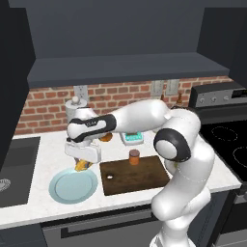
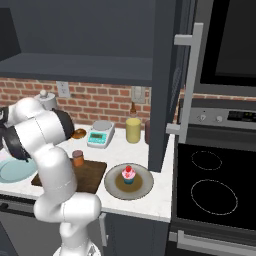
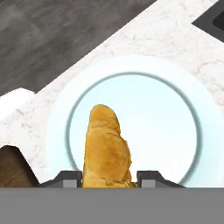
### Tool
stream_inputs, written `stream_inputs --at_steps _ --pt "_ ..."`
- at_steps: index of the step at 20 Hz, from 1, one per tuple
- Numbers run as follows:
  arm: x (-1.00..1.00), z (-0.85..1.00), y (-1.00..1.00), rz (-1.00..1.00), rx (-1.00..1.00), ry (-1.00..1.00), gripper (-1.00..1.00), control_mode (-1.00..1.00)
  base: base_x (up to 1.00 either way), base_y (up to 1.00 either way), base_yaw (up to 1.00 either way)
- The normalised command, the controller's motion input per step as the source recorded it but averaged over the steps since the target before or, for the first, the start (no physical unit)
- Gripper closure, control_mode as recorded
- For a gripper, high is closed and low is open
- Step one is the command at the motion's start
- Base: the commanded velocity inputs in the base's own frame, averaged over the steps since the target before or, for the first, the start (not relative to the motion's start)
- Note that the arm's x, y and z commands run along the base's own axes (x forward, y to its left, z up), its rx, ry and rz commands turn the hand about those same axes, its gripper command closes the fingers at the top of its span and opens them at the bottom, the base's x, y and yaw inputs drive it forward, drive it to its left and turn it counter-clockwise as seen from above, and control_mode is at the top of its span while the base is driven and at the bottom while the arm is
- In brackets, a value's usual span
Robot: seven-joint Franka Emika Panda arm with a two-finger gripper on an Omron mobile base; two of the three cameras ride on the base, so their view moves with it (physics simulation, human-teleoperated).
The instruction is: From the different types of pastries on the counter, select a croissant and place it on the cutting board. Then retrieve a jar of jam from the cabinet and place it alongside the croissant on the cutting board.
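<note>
- Now the counter (image 1: pixel 34 212) carries the board (image 1: pixel 140 178), with the jar (image 1: pixel 134 157) already standing on its far edge.
- Plate (image 3: pixel 175 109) sits just left of the board (pale blue, round).
- Gripper (image 1: pixel 83 165) hangs above the plate, clamped on the croissant (image 3: pixel 106 148).
</note>
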Motion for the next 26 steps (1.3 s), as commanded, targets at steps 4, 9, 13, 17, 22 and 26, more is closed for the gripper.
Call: stream_inputs --at_steps 4,9,13,17,22,26 --pt "0.0 0.0 -0.58 0.0 0.0 -0.07 1.0 -1.0 0.0 0.0 0.0" --pt "0.0 0.0 -0.59 0.02 0.0 -0.08 1.0 -1.0 0.0 0.0 0.0" --pt "0.03 0.0 -0.6 0.06 0.0 -0.03 1.0 -1.0 0.0 0.0 0.0" --pt "0.02 0.0 -0.58 0.09 0.0 0.0 1.0 -1.0 0.0 0.0 0.0" --pt "0.17 -0.1 -0.35 0.19 0.0 0.03 1.0 -1.0 0.0 0.0 0.0" --pt "0.2 -0.2 -0.01 0.3 0.0 0.12 1.0 -1.0 0.0 0.0 0.0"
